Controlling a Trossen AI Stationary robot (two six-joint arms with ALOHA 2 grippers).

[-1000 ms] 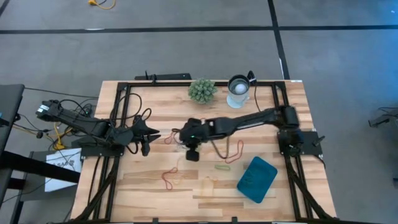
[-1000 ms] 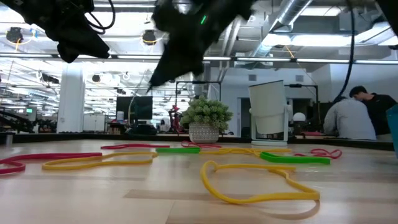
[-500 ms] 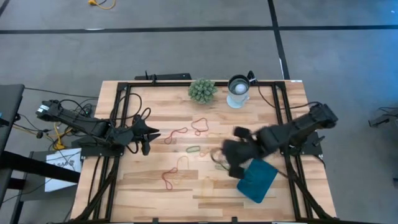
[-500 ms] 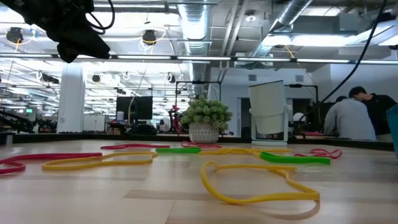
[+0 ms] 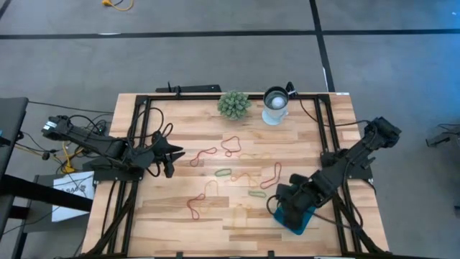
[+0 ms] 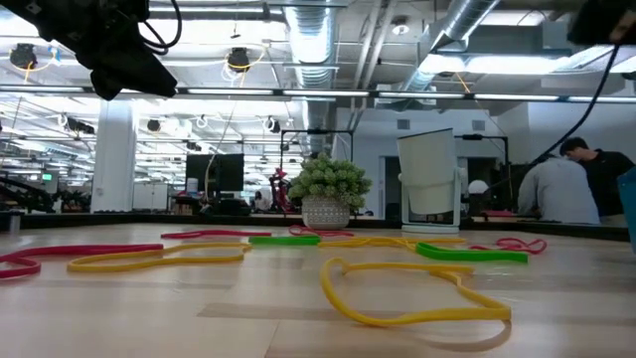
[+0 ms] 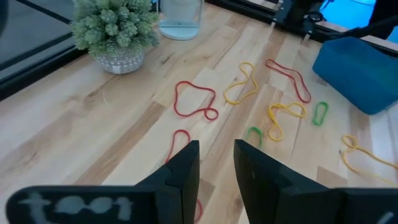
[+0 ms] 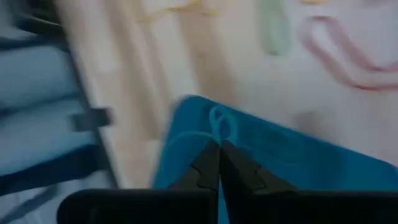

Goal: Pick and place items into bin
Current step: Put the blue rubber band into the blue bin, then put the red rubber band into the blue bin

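Four red bands (image 7: 194, 101), two green loops (image 7: 319, 113), one bin (image 7: 362, 73)

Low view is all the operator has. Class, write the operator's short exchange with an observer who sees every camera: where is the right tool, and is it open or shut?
Operator: I can't find the right tool. Where is it?
Observer: In the high view, the right tool hangs over the bin, at the table's front right.
Operator: Is it open or shut?
Observer: In the right wrist view it is shut. A blue band lies at its tips over the bin floor. I cannot tell whether it is gripped.
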